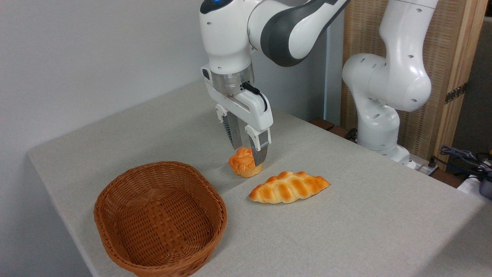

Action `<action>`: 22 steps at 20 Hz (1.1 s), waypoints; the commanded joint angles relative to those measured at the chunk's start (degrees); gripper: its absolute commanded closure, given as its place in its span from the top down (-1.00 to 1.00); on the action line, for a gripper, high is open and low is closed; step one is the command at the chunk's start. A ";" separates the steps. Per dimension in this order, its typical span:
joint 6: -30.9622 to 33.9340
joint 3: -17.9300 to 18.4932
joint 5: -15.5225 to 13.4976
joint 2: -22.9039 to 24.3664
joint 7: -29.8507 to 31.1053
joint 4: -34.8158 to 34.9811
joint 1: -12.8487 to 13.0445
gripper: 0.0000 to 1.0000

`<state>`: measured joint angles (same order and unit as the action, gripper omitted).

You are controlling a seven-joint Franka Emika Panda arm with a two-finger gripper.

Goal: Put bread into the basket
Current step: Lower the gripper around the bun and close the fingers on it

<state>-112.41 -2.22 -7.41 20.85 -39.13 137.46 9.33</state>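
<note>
A grey table (346,231) holds three things: one small orange bun (242,162), one longer braided loaf (289,187), and one oval wicker basket (159,219), empty. The bun sits on the table, right of and behind the basket. The white arm's gripper (248,151) stands over it, fingers straddling the bun; they are open and do not grip it. The loaf lies just beside the bun, front right.

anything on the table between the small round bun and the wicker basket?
Nothing. In the fixed camera view, only bare grey table separates the small orange-golden round bun from the oval brown woven wicker basket. The longer golden braided loaf lies off that line.
</note>
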 commanded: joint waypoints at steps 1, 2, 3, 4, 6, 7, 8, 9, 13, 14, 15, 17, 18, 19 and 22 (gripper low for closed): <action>-2.90 0.37 -3.04 0.86 -0.42 1.93 0.25 1.00; -2.91 0.37 -3.13 0.86 -0.42 2.02 0.25 1.00; -2.91 0.37 -3.13 0.86 -0.42 2.28 0.25 1.00; -2.91 0.37 -3.13 0.86 -0.42 2.46 0.25 1.00; -3.00 0.37 -3.05 0.86 -0.68 2.81 0.34 1.00; -3.00 0.37 -3.04 0.77 -0.86 3.16 0.51 1.00; -3.34 0.37 -3.04 0.77 -0.86 3.34 0.95 1.00; -3.87 0.37 -3.04 0.77 -0.86 3.51 1.13 1.00; -4.93 0.29 -3.04 0.77 -0.86 4.31 1.13 1.00; -4.93 0.29 -3.04 0.77 -0.86 4.31 1.21 1.00; -5.02 0.29 -3.04 0.77 -0.86 4.31 1.13 0.99; -5.02 0.20 -2.96 0.60 -1.04 4.31 1.21 0.89; -5.02 0.20 -2.96 0.42 -1.04 4.31 1.39 0.80; -5.02 0.20 -2.96 0.42 -1.04 4.31 1.39 0.72; -5.02 0.20 -2.87 0.33 -1.04 4.31 1.39 0.19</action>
<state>-116.00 -2.22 -9.40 20.85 -39.13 140.83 10.32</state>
